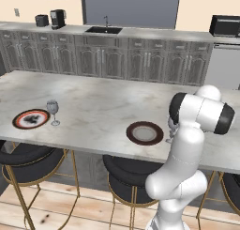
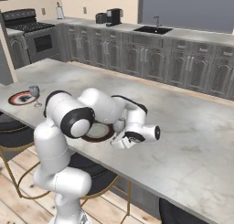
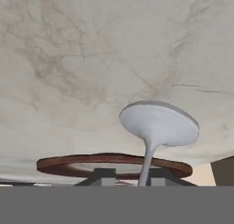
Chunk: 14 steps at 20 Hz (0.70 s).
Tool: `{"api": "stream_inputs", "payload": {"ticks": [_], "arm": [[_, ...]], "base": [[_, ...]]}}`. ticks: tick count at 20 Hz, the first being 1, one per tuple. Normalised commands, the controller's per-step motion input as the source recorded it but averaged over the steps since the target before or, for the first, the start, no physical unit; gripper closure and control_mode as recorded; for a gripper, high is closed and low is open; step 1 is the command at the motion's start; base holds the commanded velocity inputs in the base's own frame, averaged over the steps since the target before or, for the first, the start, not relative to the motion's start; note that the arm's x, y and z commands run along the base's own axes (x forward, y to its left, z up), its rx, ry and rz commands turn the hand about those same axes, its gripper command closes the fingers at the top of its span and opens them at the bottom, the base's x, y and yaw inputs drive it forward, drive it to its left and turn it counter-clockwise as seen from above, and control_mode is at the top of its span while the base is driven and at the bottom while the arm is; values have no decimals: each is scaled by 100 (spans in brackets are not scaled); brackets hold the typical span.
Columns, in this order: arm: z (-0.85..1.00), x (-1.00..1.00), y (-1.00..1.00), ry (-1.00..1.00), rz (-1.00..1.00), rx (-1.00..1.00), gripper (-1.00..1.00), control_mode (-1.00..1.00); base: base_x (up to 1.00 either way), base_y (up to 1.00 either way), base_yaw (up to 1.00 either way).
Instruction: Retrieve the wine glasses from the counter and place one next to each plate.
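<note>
One wine glass (image 1: 53,109) stands upright just right of the red-orange plate (image 1: 31,118) on the marble counter (image 1: 103,102). The second wine glass (image 1: 170,126) shows upright just right of the dark brown plate (image 1: 145,132), half hidden by my arm. In the hand view its thin stem runs up between my fingers to its round foot (image 3: 160,125), which sits low over the counter (image 3: 91,58). My gripper (image 3: 131,173) is open around this glass, beside the brown plate's rim (image 3: 64,162). From the right, my gripper (image 2: 118,141) points left at the brown plate.
Dark round stools (image 1: 28,158) with gold legs stand under the counter's near edge. Behind it runs a cabinet row with a sink (image 1: 104,30), a coffee machine (image 1: 57,19) and a microwave (image 1: 225,25). A stove (image 2: 32,33) stands far left.
</note>
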Motion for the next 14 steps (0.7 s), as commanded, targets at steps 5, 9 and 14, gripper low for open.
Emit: {"api": "stream_inputs", "payload": {"ticks": [5, 9, 14], "arm": [[-7, 0, -1, -12, 3, 0, 100, -100], [-2, -1, 0, -20, 3, 0, 100, -100], [-4, 0, 0, -21, 3, 0, 100, -100]], "base": [[0, 0, 0], [0, 0, 0], [0, 0, 0]]}}
